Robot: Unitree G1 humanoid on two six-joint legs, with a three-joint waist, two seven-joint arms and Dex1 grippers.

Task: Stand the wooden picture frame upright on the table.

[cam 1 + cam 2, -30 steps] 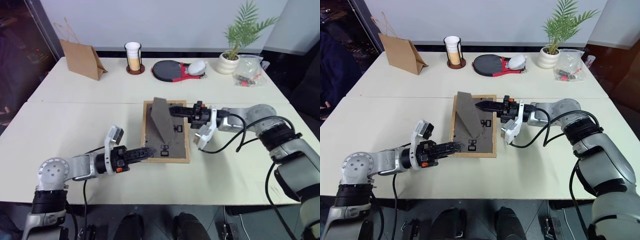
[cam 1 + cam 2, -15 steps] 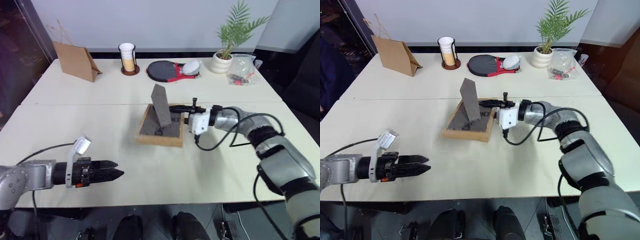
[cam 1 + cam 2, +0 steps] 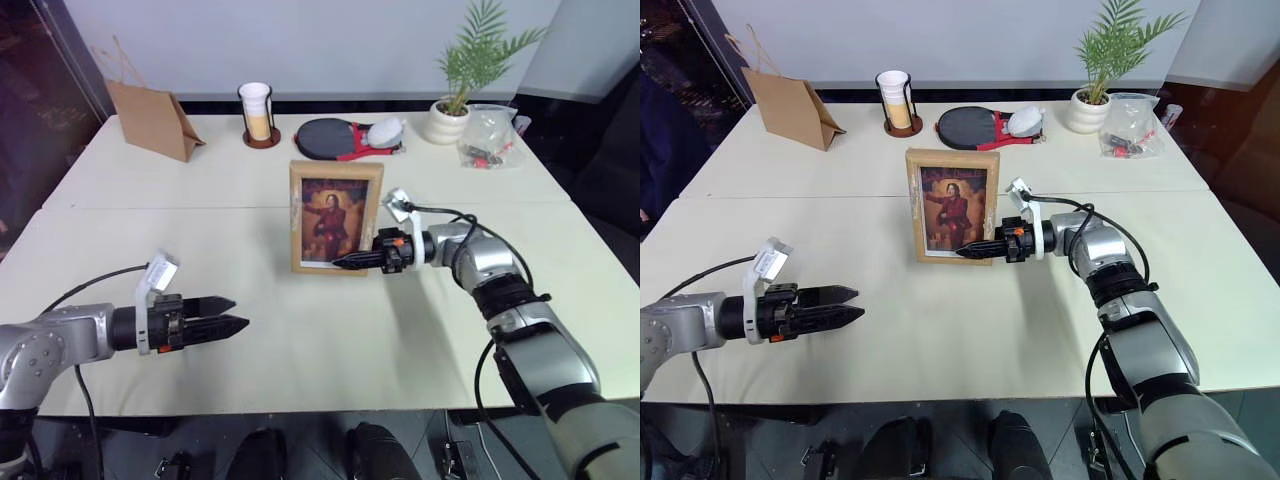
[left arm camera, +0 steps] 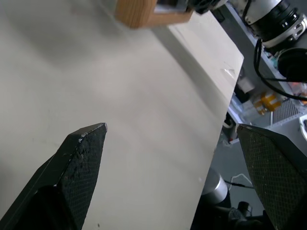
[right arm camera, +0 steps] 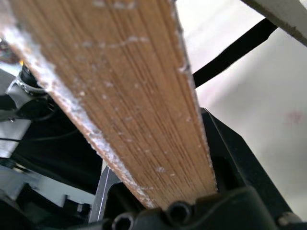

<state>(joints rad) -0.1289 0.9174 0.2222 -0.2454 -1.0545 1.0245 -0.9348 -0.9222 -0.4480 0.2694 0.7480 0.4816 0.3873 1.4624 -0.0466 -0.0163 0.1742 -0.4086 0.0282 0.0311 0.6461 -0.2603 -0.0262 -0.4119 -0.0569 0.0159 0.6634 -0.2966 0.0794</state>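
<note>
The wooden picture frame (image 3: 336, 217) is held upright in the air above the middle of the table (image 3: 300, 330), its portrait of a red-clad figure facing the camera. The right gripper (image 3: 345, 263) reaches in level from the right and is clamped on the frame's lower right corner; in the right wrist view the light wood edge (image 5: 120, 96) runs between its black fingers (image 5: 230, 158). The left gripper (image 3: 235, 313) hovers low over the near left part of the tabletop, well apart from the frame, its two fingers (image 4: 72, 177) spread wide with nothing between them.

Along the far edge of the table sits a row of other things, all well behind the frame. A brown paper bag (image 3: 152, 121) with handles stands at the far left. Beside it, toward the centre, a white cup (image 3: 256, 108) sits in a dark wire holder on a round brown base. Next comes a black-and-red table tennis paddle (image 3: 335, 139) lying flat, with a pale rounded object (image 3: 381, 132) resting on its handle end; what it is cannot be told. Farther right, a white ribbed pot (image 3: 441, 124) holds a small green palm-like plant (image 3: 480, 50), and a clear plastic bag (image 3: 490, 140) just beside it contains small dark and red items. Nothing lies on the open tabletop between the two grippers and the frame.
</note>
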